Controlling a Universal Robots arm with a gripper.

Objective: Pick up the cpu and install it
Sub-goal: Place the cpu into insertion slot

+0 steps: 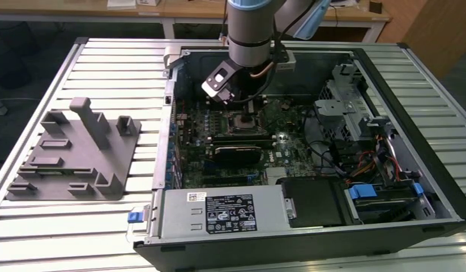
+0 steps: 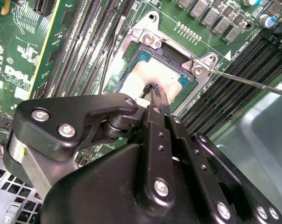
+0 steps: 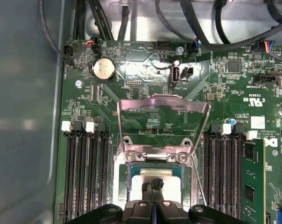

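The arm [image 1: 252, 28] reaches down into the open computer case [image 1: 414, 113], which lies on its side on the slatted table [image 1: 127, 62], so that the motherboard [image 3: 215, 93] faces up towards it. In both wrist views the gripper [image 3: 153, 184] stands right over the socket [image 3: 152, 156], its two fingers pressed together into a single narrow tip with nothing seen between them. That tip meets, or all but meets, the middle of the cpu [image 3: 171, 184]; whether it truly touches cannot be told. The cpu lies flat inside the socket, its silvery top level with the frame around it, and it seems seated there rather than carried. A shut tip on the middle of the lid suits pressing or checking a chip that is in place, since a flat chip would be lifted by its edges. The load plate [image 3: 164, 99] stands hinged open away from the socket, which leaves the recess free, and the thin lever [image 2: 248, 81] is swung out to one side. The grey tray [image 1: 74, 153] sits well apart from the case, at the exterior view's left, and no chip shows on it.
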